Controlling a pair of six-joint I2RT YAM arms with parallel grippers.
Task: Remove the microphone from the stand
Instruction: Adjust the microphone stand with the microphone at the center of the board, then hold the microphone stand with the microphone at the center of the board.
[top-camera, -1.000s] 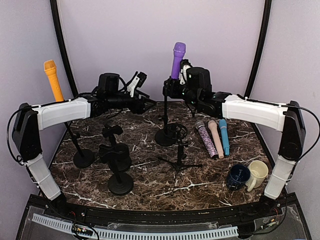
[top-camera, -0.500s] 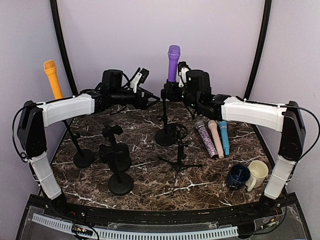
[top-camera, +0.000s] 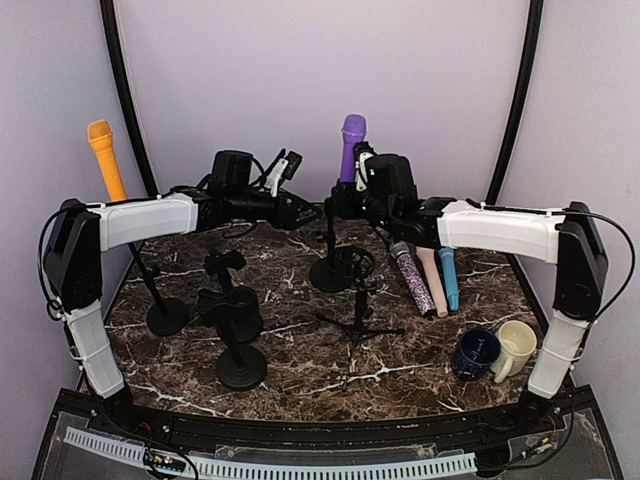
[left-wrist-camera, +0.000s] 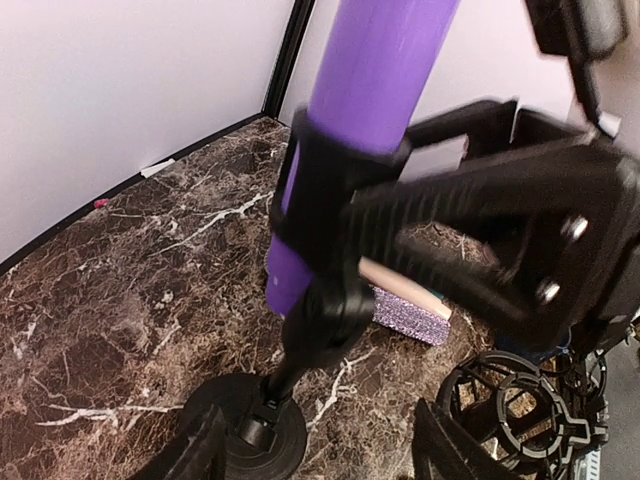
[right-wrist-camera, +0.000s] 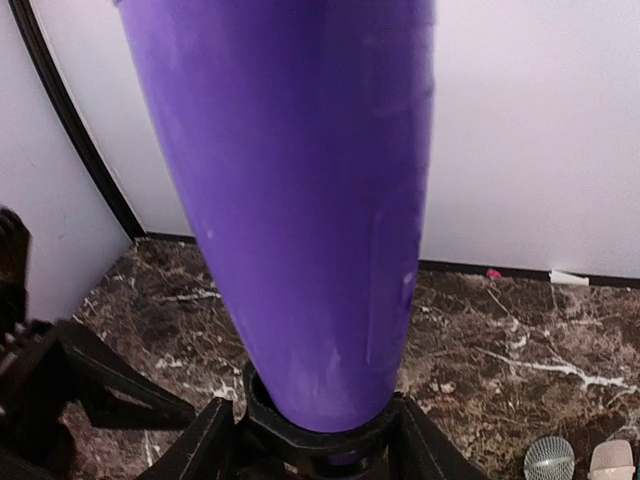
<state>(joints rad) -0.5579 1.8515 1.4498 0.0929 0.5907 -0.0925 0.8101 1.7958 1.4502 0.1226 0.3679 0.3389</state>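
The purple microphone (top-camera: 352, 146) stands nearly upright in the black clip (left-wrist-camera: 325, 195) of a stand with a round base (top-camera: 329, 273) at the back middle. My right gripper (top-camera: 352, 192) is part open around the clip; in the right wrist view the microphone (right-wrist-camera: 300, 200) fills the frame, with the fingers (right-wrist-camera: 195, 448) on either side of the clip ring (right-wrist-camera: 320, 438). My left gripper (top-camera: 303, 211) is open, just left of the stand's pole. In the left wrist view its fingers (left-wrist-camera: 195, 452) straddle the pole (left-wrist-camera: 285, 375) above the base (left-wrist-camera: 245, 435) without touching it.
An orange microphone (top-camera: 105, 158) sits on a stand at the left. Empty black stands (top-camera: 231, 300), (top-camera: 240, 368), a shock mount (top-camera: 352, 262) and a small tripod (top-camera: 360, 316) fill the middle. Three microphones (top-camera: 430, 276) lie at the right, with a navy cup (top-camera: 475, 352) and a cream cup (top-camera: 515, 345) nearer.
The purple microphone has swung from leaning right to nearly upright and sits lower, with my right gripper moving along. My left gripper has moved right, closer to the stand's pole.
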